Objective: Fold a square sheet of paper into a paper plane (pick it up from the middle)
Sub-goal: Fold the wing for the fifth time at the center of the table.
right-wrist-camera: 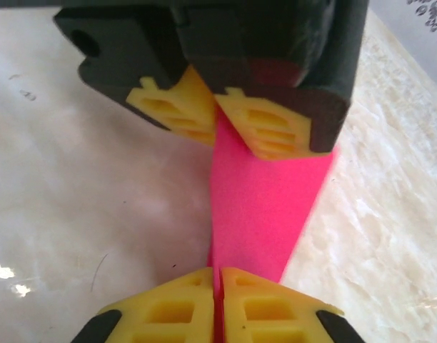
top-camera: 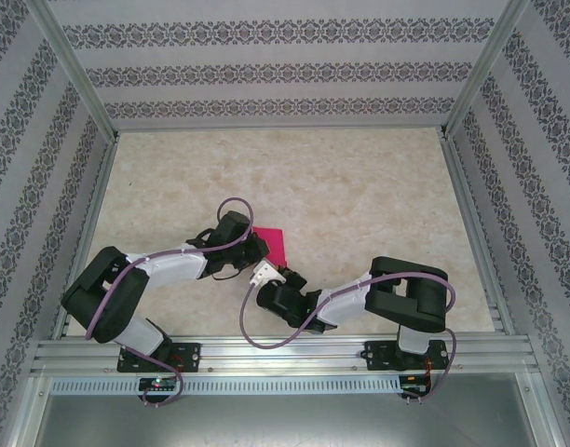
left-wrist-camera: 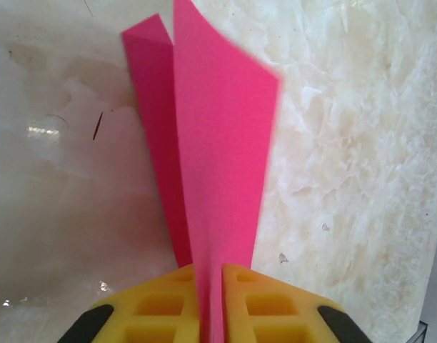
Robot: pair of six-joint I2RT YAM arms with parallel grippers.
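paper plane (left-wrist-camera: 218,143) clamped by left end effector (left-wrist-camera: 210,304) and right end effector (right-wrist-camera: 218,304).

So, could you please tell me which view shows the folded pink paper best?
The left wrist view: the folded pink paper spreads out large, both layers visible. The right wrist view shows a narrower wedge of it; the top view, a small patch beside the arms.

Pink paper (top-camera: 273,244) sits near the front middle of the pale marbled counter (top-camera: 359,186). The left gripper (top-camera: 256,248) meets its left edge. The right gripper (top-camera: 274,276) reaches its near end from the right.
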